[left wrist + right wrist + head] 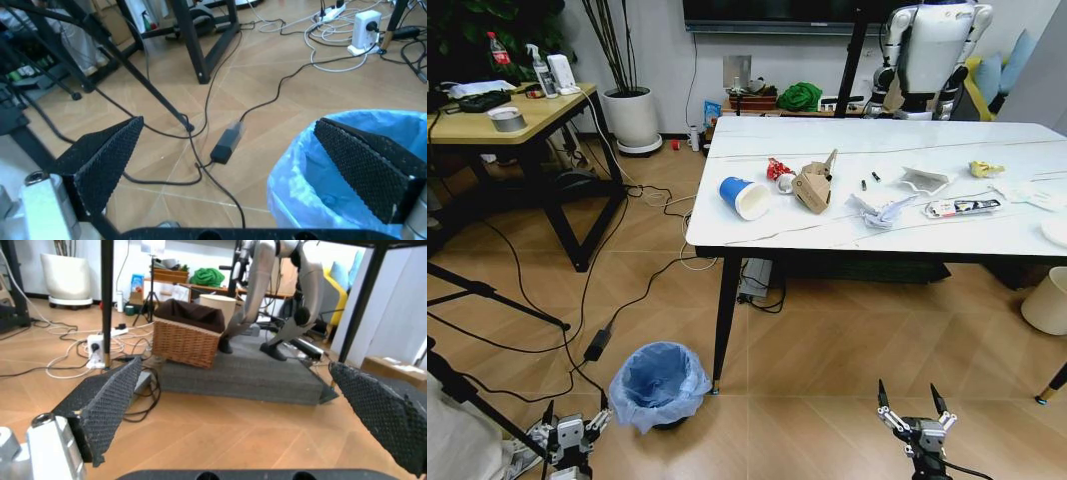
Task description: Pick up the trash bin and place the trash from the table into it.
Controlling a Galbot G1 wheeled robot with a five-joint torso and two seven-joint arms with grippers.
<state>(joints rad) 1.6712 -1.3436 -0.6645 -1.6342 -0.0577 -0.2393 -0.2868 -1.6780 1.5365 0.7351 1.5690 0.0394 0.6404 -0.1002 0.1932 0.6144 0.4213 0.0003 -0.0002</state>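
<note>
Trash bin [661, 386], dark and lined with a crinkled light-blue bag, stands on the wood floor just beside the near-left leg of the table [757, 232], not yet lifted. In the left wrist view the textured black fingers [101, 158] are spread wide apart with nothing between them, one of them overlapping the bin's blue rim [347, 165] and a black power brick [227, 142] with its cable lying on the floor between. The left gripper [574, 418] hangs low, near the bin on its left side. The right gripper [914, 403] hovers low over bare floor well to the right of the bin, its fingers [107, 400] likewise splayed open and empty, facing a wicker basket [188, 335] under the table. Up on the marble-look top the trash lies scattered: a blue-and-white paper cup [744, 197] on its side near the front-left corner, a red wrapper [778, 168] and a brown torn carton [813, 186] just beside it, white crumpled papers [882, 211] farther right, and a yellow scrap [985, 169] toward the far right.
</note>
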